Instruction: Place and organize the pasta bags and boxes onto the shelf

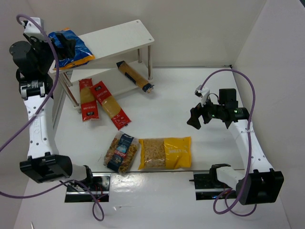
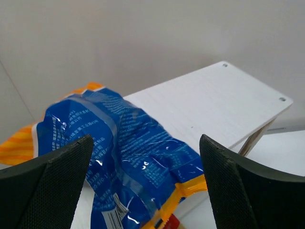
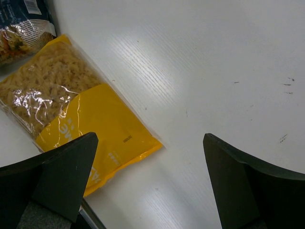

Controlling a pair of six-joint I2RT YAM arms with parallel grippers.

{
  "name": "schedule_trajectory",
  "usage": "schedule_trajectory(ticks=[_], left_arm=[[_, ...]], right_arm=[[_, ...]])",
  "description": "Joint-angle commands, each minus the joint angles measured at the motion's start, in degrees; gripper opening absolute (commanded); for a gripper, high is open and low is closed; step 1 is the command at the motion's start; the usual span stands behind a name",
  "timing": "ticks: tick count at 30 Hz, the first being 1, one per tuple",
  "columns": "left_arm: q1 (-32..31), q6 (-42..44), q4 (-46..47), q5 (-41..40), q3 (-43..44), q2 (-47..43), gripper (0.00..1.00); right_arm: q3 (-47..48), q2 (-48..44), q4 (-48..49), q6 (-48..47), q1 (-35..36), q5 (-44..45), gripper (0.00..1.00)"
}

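Note:
The blue-orange bag [image 1: 74, 50] lies on the left end of the white shelf's top board [image 1: 121, 36]; it fills the left wrist view [image 2: 124, 152]. My left gripper [image 1: 66, 44] is open just above it, the bag between its fingers [image 2: 224, 176] but not gripped. The brown-orange spaghetti pack [image 1: 135, 76] lies on the lower board, sticking out. Two red spaghetti packs [image 1: 87, 99] [image 1: 110, 104] lie on the lower board too, sticking out. The fusilli bag [image 1: 121, 151] and the yellow bag [image 1: 166, 152] [image 3: 76, 114] lie at the front. My right gripper [image 1: 199, 118] hovers open and empty.
White walls close the table on the left, back and right. The shelf's thin metal posts [image 1: 149, 61] stand at its corners. The arm bases and black mounts [image 1: 214, 183] sit along the near edge, just in front of the two bags.

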Motion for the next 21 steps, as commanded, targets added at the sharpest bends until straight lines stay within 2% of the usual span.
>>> schedule_trajectory(ticks=[1,9,21], left_arm=[[-0.1,1.1,1.3,-0.5,4.2,2.1,0.97],[-0.1,3.4,0.8,-1.0,8.0,8.6,0.99],[-0.1,3.4,0.8,-0.3,-6.4,8.1,0.99]], right_arm=[[-0.4,-0.8,0.9,-0.6,0.5,-0.8,1.00],[-0.4,1.0,0.9,-0.6,0.5,-0.8,1.00],[-0.4,1.5,0.9,-0.6,0.5,-0.3,1.00]])
